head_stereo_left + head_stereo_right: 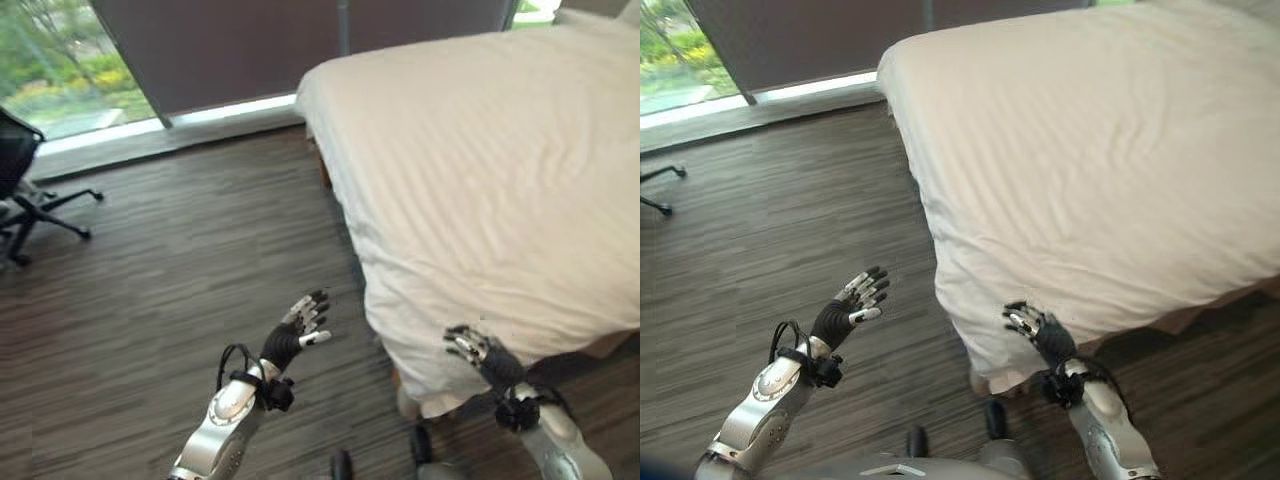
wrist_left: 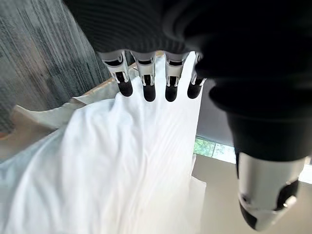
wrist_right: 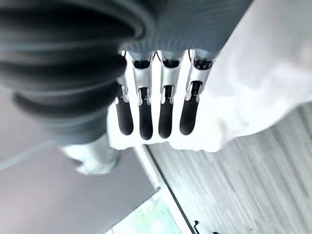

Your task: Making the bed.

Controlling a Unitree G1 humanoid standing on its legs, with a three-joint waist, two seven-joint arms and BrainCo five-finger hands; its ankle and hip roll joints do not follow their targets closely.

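Note:
A bed under a white sheet takes up the right side, and the sheet's near corner hangs down over the edge. My left hand is raised over the wooden floor to the left of that corner, open, palm toward the bed, holding nothing. In the left wrist view its fingers stand straight with the white sheet beyond them. Just in front of the hanging sheet edge is my right hand, open with relaxed fingers, and the sheet lies past them, not gripped.
A black office chair stands at the far left by the window. A dark blind covers the wall behind the bed's far end. Wooden floor stretches between chair and bed.

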